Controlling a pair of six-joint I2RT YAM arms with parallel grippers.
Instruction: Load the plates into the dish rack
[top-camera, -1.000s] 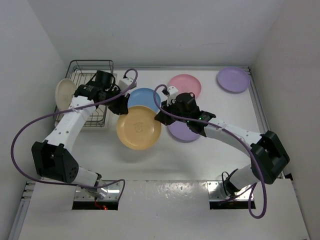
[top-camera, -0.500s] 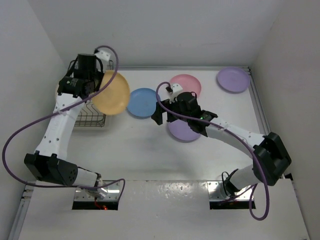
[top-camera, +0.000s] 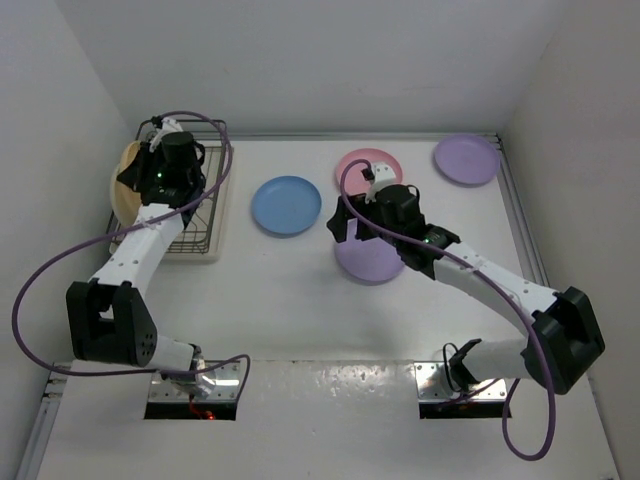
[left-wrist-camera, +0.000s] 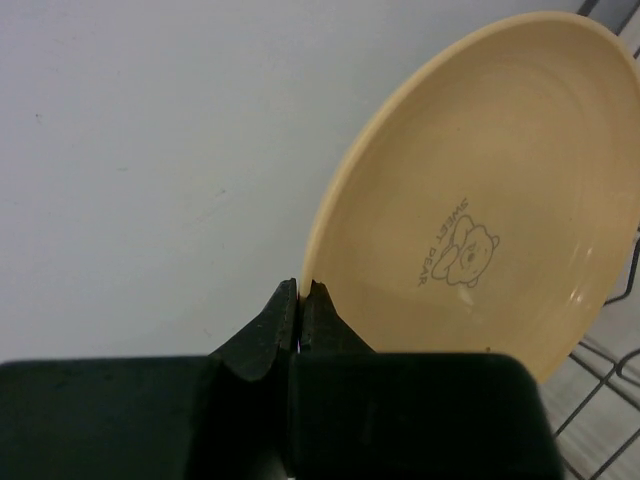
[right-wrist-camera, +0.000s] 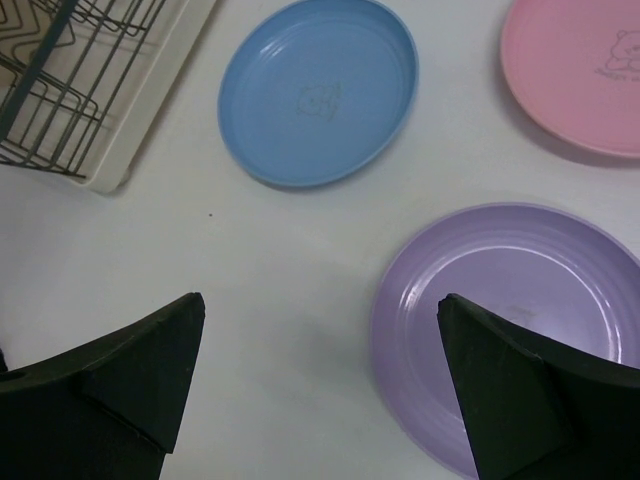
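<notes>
Left wrist: lower rim of orange-yellow plate (left-wrist-camera: 480, 200) hidden behind left gripper (left-wrist-camera: 302, 289).

Setting recorded as a robotics lab test cell: a white tabletop (top-camera: 290, 300) was boxed on three sides by plain white panels (top-camera: 330, 70), and two white-and-black arms, the left arm (top-camera: 130, 255) and the right arm (top-camera: 480, 278), were bolted to a scuffed metal base plate (top-camera: 330, 385) at its near edge. Purple cables (top-camera: 19, 303) looped loose off each arm. The kitchenware on the table was pastel plastic plates (top-camera: 286, 205) with a printed bear mark and a wire dish rack (top-camera: 190, 235).
</notes>
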